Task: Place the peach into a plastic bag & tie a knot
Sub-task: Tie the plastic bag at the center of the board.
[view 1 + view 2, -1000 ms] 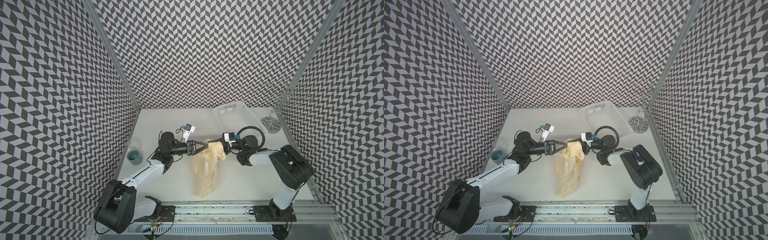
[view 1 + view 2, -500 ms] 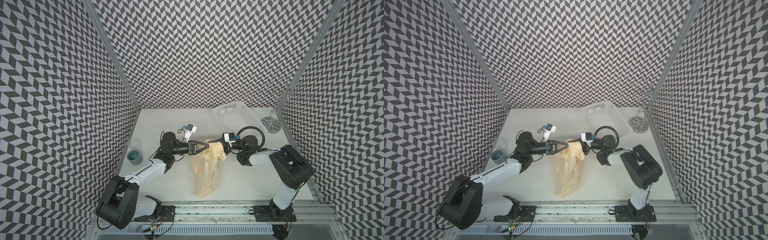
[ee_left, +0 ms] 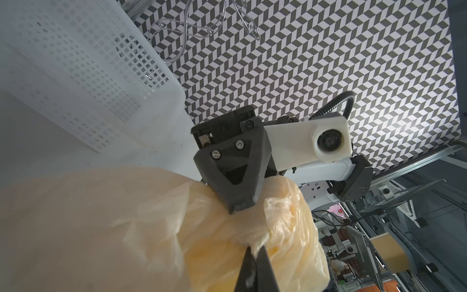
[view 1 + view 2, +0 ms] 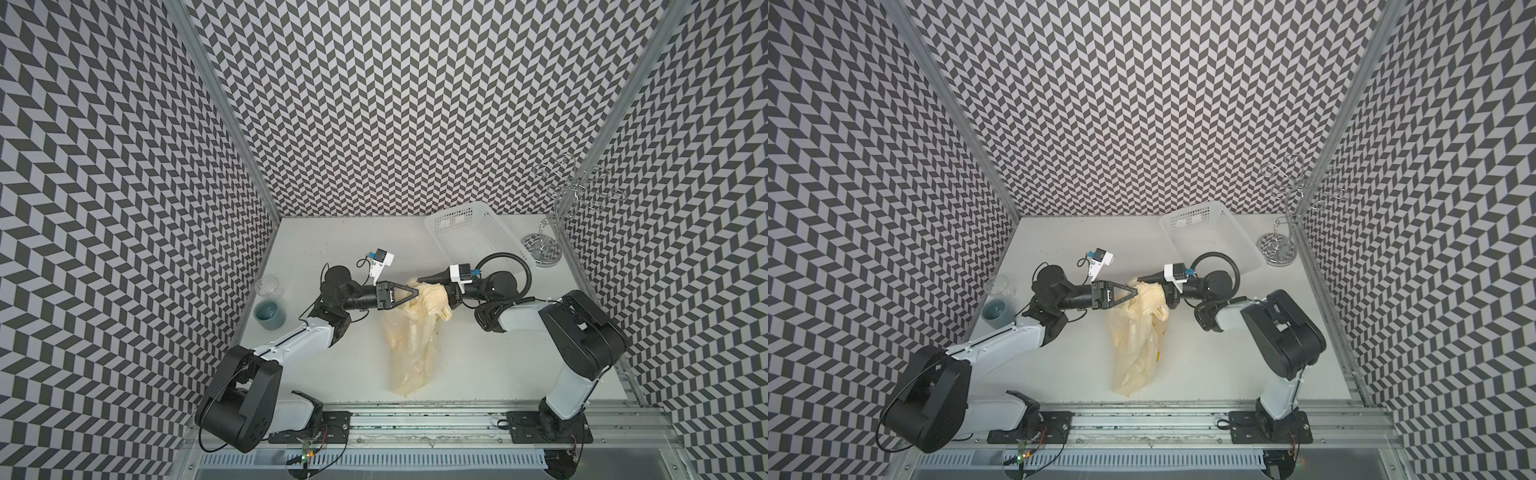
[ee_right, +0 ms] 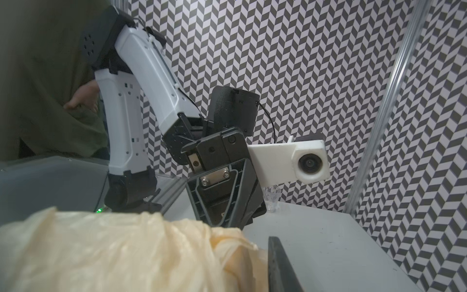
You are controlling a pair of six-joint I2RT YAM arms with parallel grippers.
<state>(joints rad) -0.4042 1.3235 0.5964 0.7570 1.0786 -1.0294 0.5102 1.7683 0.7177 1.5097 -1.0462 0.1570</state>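
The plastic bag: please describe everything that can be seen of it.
The plastic bag is thin, translucent, cream-yellow film, crumpled. It hangs over the white table, its closed end down. Its top end is bunched; the left gripper is shut on a twist of it, and the right gripper touches it. Its contents do not show.

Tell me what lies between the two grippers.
The bunched top of the plastic bag fills that gap, as both top views show. In the left wrist view, the left gripper pinches a twist of it, jaws shut.
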